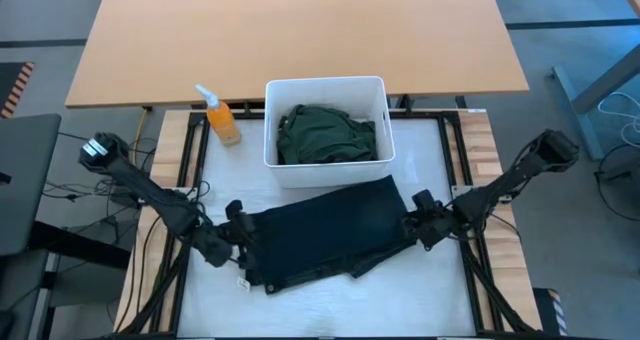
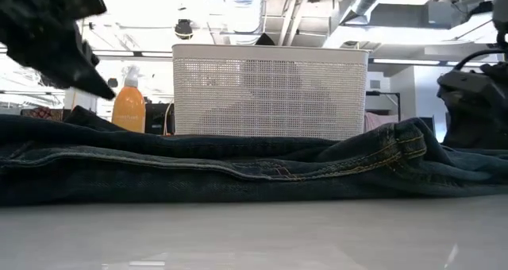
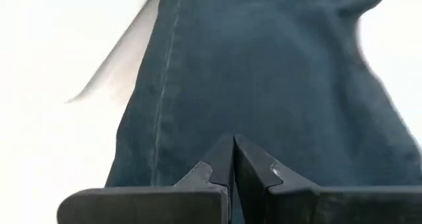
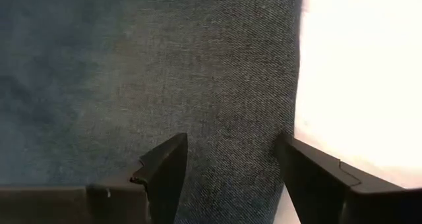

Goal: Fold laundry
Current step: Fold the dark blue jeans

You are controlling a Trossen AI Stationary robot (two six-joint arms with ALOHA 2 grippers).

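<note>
Dark denim trousers [image 1: 325, 230] lie folded in a wide band across the white mat, flat on it in the low view [image 2: 238, 167]. My left gripper [image 1: 240, 232] is shut and hovers just above the band's left end [image 3: 264, 66]; the low view shows it raised clear of the cloth [image 2: 99, 87]. My right gripper [image 1: 412, 223] is open over the band's right end, its fingers spread above the denim near that edge [image 4: 231, 145]. A dark green garment [image 1: 325, 135] lies crumpled inside the white bin [image 1: 325, 81].
The white perforated bin [image 2: 270, 91] stands just beyond the trousers, at the mat's far side. An orange spray bottle [image 1: 222, 120] stands to the bin's left. A wooden table [image 1: 300, 40] lies beyond. Bare white mat [image 1: 330, 305] shows on the near side of the trousers.
</note>
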